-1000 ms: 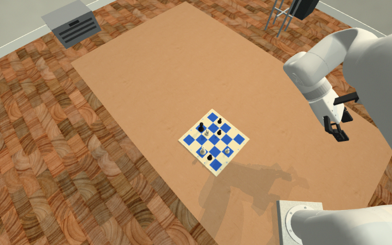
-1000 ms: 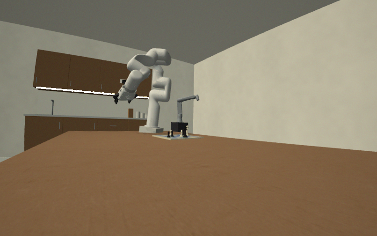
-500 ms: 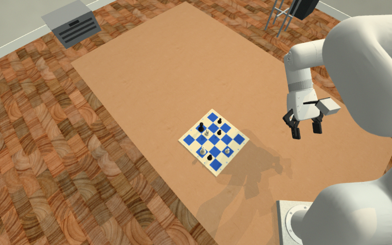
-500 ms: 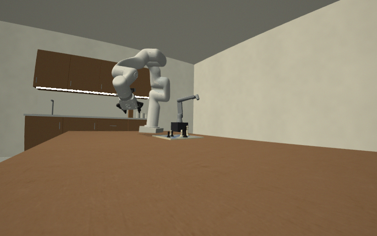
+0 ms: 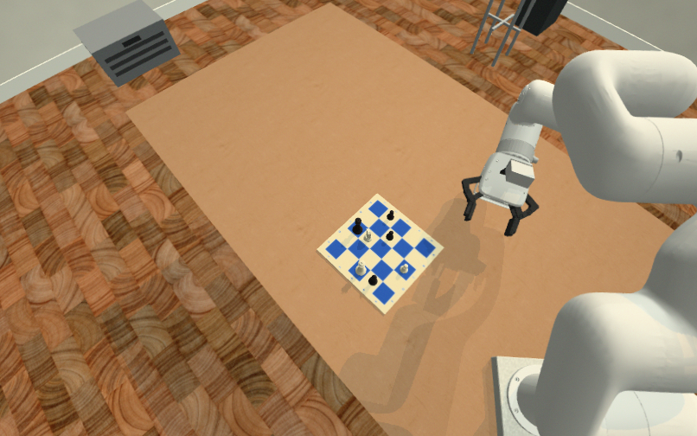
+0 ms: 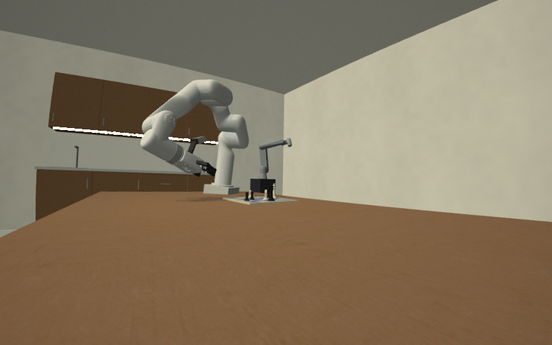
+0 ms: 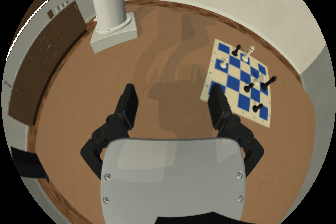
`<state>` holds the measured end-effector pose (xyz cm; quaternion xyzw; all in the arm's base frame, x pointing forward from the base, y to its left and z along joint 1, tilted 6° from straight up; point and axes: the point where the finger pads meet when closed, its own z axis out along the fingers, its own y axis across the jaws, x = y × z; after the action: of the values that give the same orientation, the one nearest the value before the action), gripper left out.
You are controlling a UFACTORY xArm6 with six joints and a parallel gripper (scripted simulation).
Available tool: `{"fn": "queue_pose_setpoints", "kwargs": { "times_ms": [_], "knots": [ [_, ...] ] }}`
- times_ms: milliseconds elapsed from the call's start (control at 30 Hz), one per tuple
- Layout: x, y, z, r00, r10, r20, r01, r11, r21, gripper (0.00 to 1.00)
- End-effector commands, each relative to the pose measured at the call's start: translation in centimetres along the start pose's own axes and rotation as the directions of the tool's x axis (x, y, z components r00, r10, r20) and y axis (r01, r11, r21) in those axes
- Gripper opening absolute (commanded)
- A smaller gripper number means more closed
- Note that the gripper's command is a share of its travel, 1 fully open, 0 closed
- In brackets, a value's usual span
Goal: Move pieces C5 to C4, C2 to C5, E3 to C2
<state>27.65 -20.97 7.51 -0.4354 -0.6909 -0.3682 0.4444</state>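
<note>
Black-fingered and spread fully wide, your pincer (image 5: 495,214) holds nothing and hangs over the tabletop (image 5: 285,135), right of the board (image 5: 379,252) and apart from it. You should find the small upright pieces (image 5: 361,268) light, rigid and easily tipped; grip one at its narrow stem.
</note>
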Motion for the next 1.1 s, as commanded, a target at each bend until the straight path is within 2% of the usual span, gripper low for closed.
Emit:
{"fn": "queue_pose_setpoints", "kwargs": {
  "times_ms": [0, 100, 200, 233, 300, 333, 467, 600, 1067],
  "knots": [
    [-2.0, 3.9, -0.9, 0.986, 0.111, -0.121, -0.133, 0.972, -0.192, 1.00],
    [-2.0, 3.9, -0.9, 0.986, 0.111, -0.121, -0.133, 0.972, -0.192, 1.00],
    [-3.5, 6.7, -2.5, 0.958, 0.159, -0.237, -0.231, 0.920, -0.317, 1.00],
    [-3.5, 6.7, -2.5, 0.958, 0.159, -0.237, -0.231, 0.920, -0.317, 1.00],
    [-4.2, 7.9, -3.5, 0.938, 0.170, -0.303, -0.280, 0.886, -0.369, 1.00],
    [-4.2, 7.9, -3.5, 0.938, 0.170, -0.303, -0.280, 0.886, -0.369, 1.00],
    [-5.1, 9.2, -4.9, 0.904, 0.172, -0.391, -0.342, 0.838, -0.424, 1.00],
    [-5.5, 9.7, -5.5, 0.890, 0.168, -0.424, -0.365, 0.820, -0.441, 1.00],
    [-5.5, 9.7, -5.5, 0.888, 0.168, -0.427, -0.367, 0.818, -0.443, 1.00]
  ]
}}
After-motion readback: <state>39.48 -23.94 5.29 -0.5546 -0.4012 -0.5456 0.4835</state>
